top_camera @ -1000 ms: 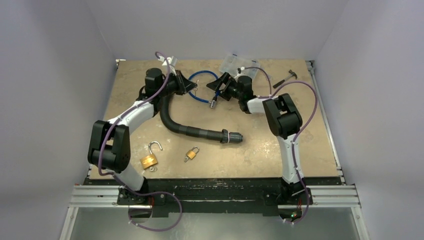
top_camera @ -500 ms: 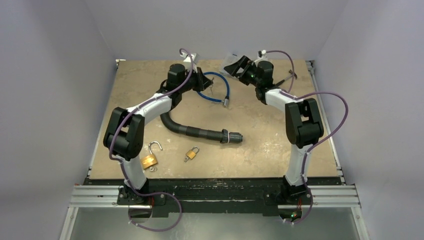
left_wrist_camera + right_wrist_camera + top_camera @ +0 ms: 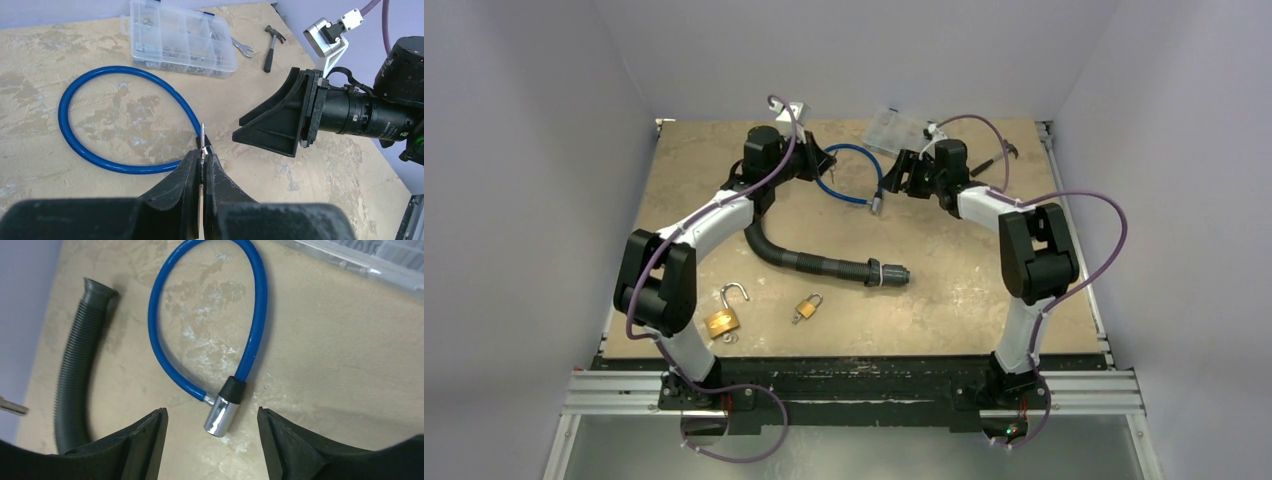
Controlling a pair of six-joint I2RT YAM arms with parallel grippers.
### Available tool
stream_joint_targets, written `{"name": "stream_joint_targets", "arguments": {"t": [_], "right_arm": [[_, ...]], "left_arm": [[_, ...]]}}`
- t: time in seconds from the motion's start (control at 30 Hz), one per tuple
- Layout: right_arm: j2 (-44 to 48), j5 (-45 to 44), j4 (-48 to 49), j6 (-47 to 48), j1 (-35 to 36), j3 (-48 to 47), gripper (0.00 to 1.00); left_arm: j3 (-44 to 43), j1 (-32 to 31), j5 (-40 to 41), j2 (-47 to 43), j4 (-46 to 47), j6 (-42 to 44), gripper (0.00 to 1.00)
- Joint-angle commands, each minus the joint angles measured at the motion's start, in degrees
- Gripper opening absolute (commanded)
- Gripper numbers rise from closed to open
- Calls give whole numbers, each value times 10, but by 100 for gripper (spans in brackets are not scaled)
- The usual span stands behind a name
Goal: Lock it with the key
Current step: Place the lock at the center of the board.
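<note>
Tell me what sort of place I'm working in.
Probably a robot lab test cell, not a real workshop: a tan table boxed in by plain white walls, an aluminium mounting rail, and loose props like a parts box, hammer and padlock.

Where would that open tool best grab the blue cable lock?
Probably the short chrome barrel of the blue cable lock, from straight above. It lies flat on the table and the open right tool hovers over it, so closing across its round sides should leave its end free for the small metal key pinched in the left tool.
</note>
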State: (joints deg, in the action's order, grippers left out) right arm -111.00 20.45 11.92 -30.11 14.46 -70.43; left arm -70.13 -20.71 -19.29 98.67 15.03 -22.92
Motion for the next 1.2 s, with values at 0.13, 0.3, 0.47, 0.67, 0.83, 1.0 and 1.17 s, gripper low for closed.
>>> {"name": "stream_joint_targets", "arguments": {"t": [0.13, 0.3, 0.47, 0.67, 0.83, 1.0, 1.17], "right_arm": [[-8, -13, -95, 156, 15, -38, 65], [-39, 1, -71, 151, 26, -61, 62], [-84, 17, -58, 132, 37, -102, 61], [-175, 89, 20, 65, 49, -171, 50], [-218, 104, 62, 26, 69, -232, 51], [-216, 92, 99, -1, 68, -254, 66], [-144, 82, 116, 3, 48, -205, 85]], "left_arm": [[6, 0, -7, -33, 17, 15, 0], [8, 1, -6, -32, 19, 13, 0], [10, 5, -5, -31, 23, 10, 0], [-5, 13, -7, -8, 29, -1, 0], [-26, 17, -1, 18, 29, 6, 0], [-48, 19, -5, 54, 32, 5, 0], [-96, 15, 10, 103, 33, 27, 0]]}}
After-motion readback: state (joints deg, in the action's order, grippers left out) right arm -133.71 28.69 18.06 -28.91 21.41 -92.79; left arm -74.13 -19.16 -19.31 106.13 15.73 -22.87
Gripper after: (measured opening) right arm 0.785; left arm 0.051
